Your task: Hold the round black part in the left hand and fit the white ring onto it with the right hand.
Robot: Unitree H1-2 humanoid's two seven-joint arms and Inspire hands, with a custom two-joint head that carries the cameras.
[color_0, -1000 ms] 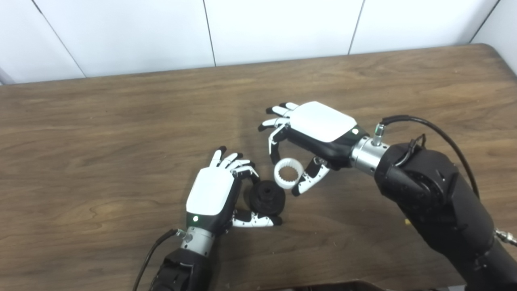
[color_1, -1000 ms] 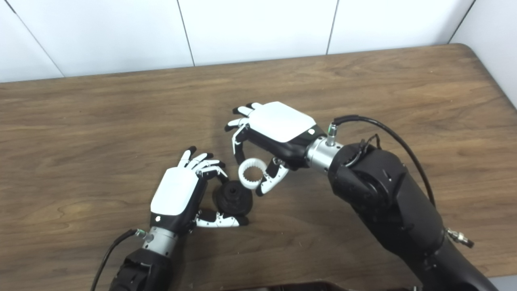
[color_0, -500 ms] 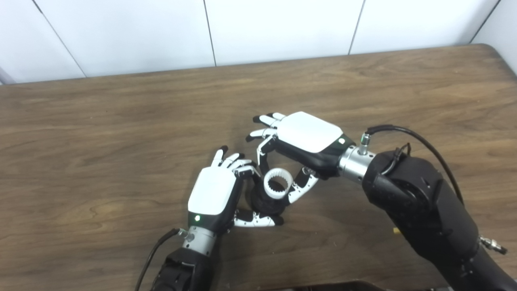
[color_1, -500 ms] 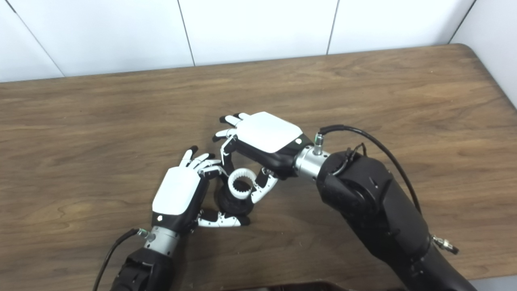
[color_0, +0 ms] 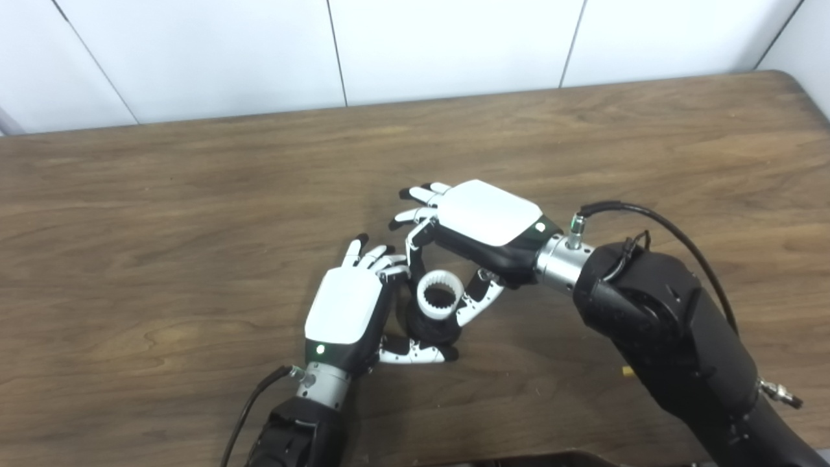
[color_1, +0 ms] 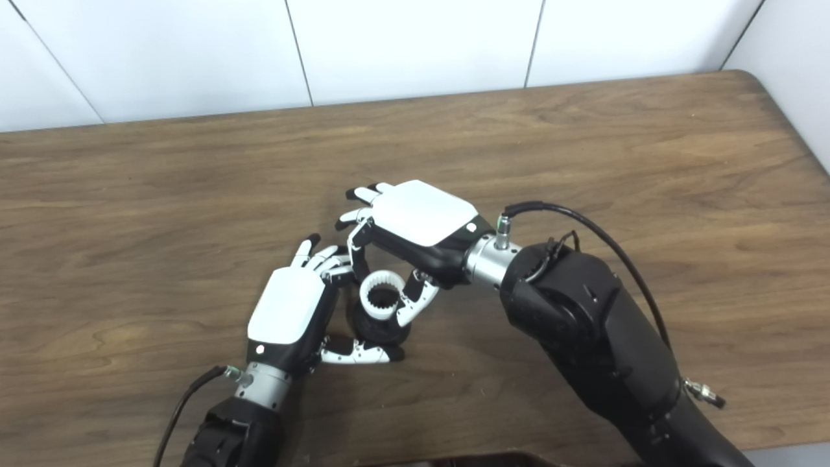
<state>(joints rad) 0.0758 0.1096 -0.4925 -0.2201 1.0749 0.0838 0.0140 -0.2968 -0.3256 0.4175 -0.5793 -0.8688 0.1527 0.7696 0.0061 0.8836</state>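
A brown wooden table point(color_0: 194, 207) filled most of the scene. Behind the table's far edge stood a white panelled wall point(color_0: 447, 45) with thin dark seams.

Two black robot arms with white-backed hands

The left hand point(color_0: 347, 311) and right hand point(color_0: 483, 217) each have a glossy white back plate over a black palm, a small green light near the wrist, and white fingers tipped in black. Silver metal cuffs join them to bulky matte-black forearms. A thin black cable point(color_0: 655, 224) loops from a silver plug at the right wrist; another trails from the left wrist.
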